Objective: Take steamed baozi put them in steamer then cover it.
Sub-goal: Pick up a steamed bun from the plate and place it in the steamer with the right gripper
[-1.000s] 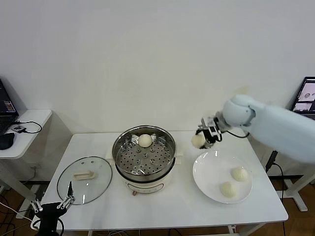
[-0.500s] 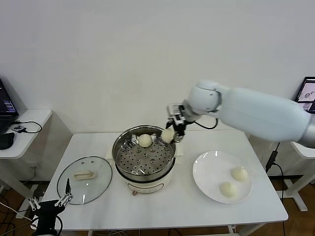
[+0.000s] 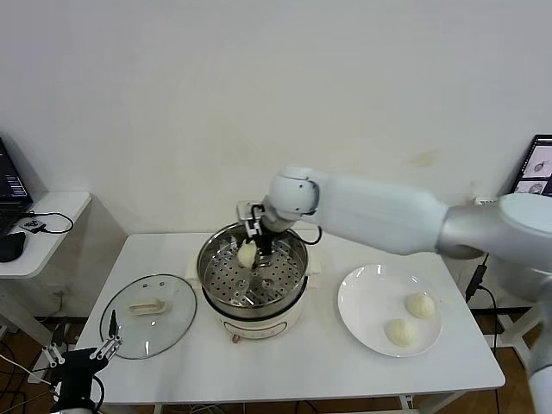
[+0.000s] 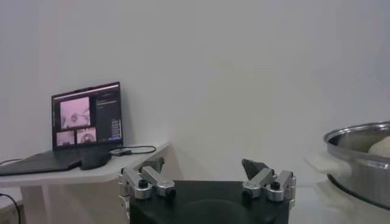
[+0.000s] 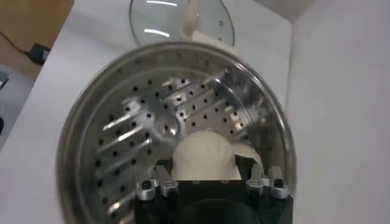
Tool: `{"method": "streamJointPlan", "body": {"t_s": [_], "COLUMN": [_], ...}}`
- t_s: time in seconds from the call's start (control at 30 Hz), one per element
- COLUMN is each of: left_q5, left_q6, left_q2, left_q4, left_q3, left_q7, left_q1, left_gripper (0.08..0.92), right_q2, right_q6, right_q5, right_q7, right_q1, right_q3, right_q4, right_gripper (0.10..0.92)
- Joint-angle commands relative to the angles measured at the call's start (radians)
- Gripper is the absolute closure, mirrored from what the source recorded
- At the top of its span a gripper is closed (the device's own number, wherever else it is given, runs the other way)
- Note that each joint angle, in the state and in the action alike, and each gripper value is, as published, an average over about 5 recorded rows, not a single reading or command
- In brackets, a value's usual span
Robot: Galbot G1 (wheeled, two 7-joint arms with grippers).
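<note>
One baozi (image 5: pixel 204 153) btwn right hand (image 5: pixel 206 176) fingers, over steamer (image 5: pixel 91 122) tray.

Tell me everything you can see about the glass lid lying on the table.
The round clear glass lid has a thin metal rim and a cream-white rectangular handle at its centre. It lies flat with the handle up on the white table, near the front left corner, beside the shiny steel steamer and apart from it. Neither tool touches it; the table shows through the glass. The right wrist view shows part of it beyond the steamer.
</note>
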Motion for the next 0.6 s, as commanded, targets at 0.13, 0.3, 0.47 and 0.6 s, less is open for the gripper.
{"method": "streamJointPlan", "body": {"t_s": [0.13,0.3,0.47,0.6], "left_q5": [0.0,0.0,0.0,-0.001], "left_q6": [-0.002,-0.004,-0.004,-0.004], "left_q2": [0.0,0.0,-0.001,-0.002], "left_q4": [0.005,0.005,0.002,0.003], "left_q3": [0.002,0.001,0.002,0.002], "left_q7": [0.0,0.0,0.0,0.0], "left_q1": [-0.004,-0.003,-0.003,-0.002], "left_gripper": [0.177,0.177,0.177,0.177], "right_q2": [0.216,0.247,0.259,0.252], "right_q6": [-0.015,-0.013,-0.019,-0.03], "right_q5": [-0.02,-0.033,-0.064,-0.077], "right_q7": [0.047,0.051,0.047,0.04], "right_q1": [-0.091,-0.107,-0.116,-0.113], "right_q3": [0.021,0.035,0.036,0.029], "right_q4": [-0.2,-0.243,-0.264,-0.26], "right_gripper": [0.364,0.364,0.362,0.357]}}
